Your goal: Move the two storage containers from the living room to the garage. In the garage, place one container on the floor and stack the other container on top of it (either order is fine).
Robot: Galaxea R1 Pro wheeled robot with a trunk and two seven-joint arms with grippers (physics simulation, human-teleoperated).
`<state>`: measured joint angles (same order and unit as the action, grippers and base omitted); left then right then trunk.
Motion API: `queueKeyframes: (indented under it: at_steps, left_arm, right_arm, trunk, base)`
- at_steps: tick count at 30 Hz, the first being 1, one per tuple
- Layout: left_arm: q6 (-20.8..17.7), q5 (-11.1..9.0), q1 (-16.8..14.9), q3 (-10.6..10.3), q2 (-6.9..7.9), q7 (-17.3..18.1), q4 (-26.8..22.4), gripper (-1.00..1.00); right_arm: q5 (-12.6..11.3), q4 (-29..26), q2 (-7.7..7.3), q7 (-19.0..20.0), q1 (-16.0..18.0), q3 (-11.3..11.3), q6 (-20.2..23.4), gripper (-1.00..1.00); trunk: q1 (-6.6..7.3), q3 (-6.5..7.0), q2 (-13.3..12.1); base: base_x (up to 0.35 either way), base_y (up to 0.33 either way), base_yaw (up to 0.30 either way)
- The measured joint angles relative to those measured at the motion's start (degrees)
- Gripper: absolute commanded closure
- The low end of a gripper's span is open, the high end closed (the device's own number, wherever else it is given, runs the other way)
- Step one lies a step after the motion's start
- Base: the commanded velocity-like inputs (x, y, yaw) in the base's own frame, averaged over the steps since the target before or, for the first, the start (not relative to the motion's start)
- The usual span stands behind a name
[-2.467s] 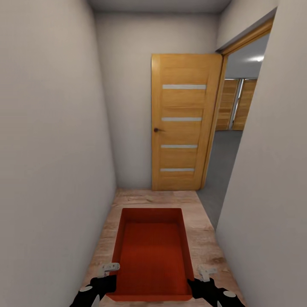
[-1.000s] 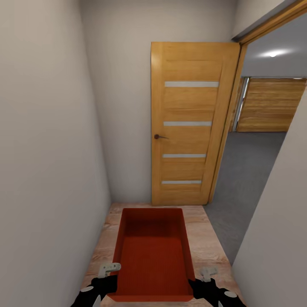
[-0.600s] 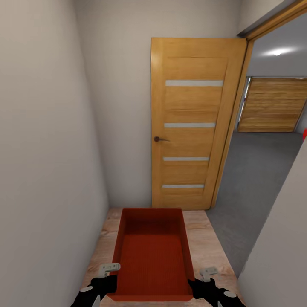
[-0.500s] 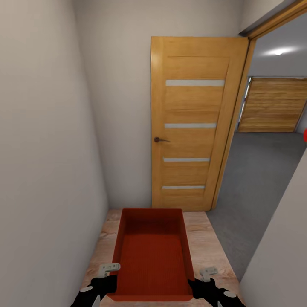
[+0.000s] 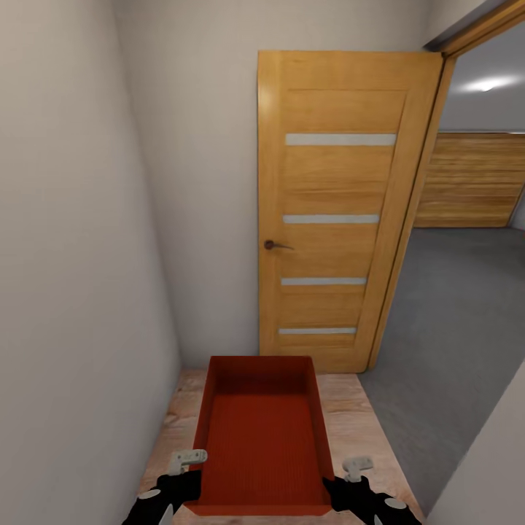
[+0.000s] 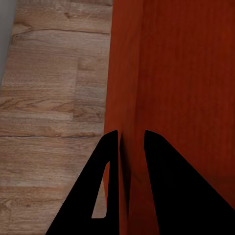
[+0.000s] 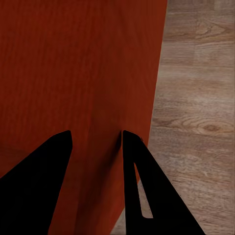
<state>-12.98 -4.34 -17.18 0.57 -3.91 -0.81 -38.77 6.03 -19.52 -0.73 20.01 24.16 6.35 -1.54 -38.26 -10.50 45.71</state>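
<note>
Storage container [image 5: 264, 437], orange-red and open-topped, hangs between the two grippers low in the head view, above the light wood plank flooring [image 5: 350, 426] of a narrow passage. Its long axis points away from the robot toward the orange-brown wooden door [image 5: 335, 211], and its inside is bare, with a finely ribbed bottom.

At the container's near end, the left gripper [image 5: 184, 467] meets the left side wall and the right gripper [image 5: 350, 470] meets the right side wall. In the left wrist view the left gripper [image 6: 131, 161] has its two dark fingers [image 6: 110, 186] straddling the thin upper edge of the wall, one outside over the wood planks and one inside over the red bottom, clamped on it. In the right wrist view the right gripper [image 7: 97, 147] likewise has one finger over the red interior and the other at the wall's outer edge; its fingers stand wider apart there, and whether they press the wall I cannot tell for certain, though the container [image 7: 83, 73] lies between them.

Pale walls [image 5: 73, 255] close in on the left and ahead. The door stands open against the far wall, with four pale horizontal strips and a dark handle [image 5: 273, 246]. To its right the doorway opens onto the garage, with dark grey concrete floor [image 5: 452, 328] and a slatted wooden panel [image 5: 474, 179] at the far side.
</note>
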Motion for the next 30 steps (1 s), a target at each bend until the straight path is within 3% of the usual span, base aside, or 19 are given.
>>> queueKeyframes:
  at_steps: [30]
  left_arm:
    - [0.07, -0.61, 0.0, -0.28, 0.61, 0.1, 0.03, 1.0]
  right_arm:
    - [-0.22, -0.02, 0.52, -0.78, 0.0, -0.46, -0.01, 1.0]
  trunk:
    - [-0.01, 0.0, 0.0]
  base:
    - [0.319, 0.0, -0.013]
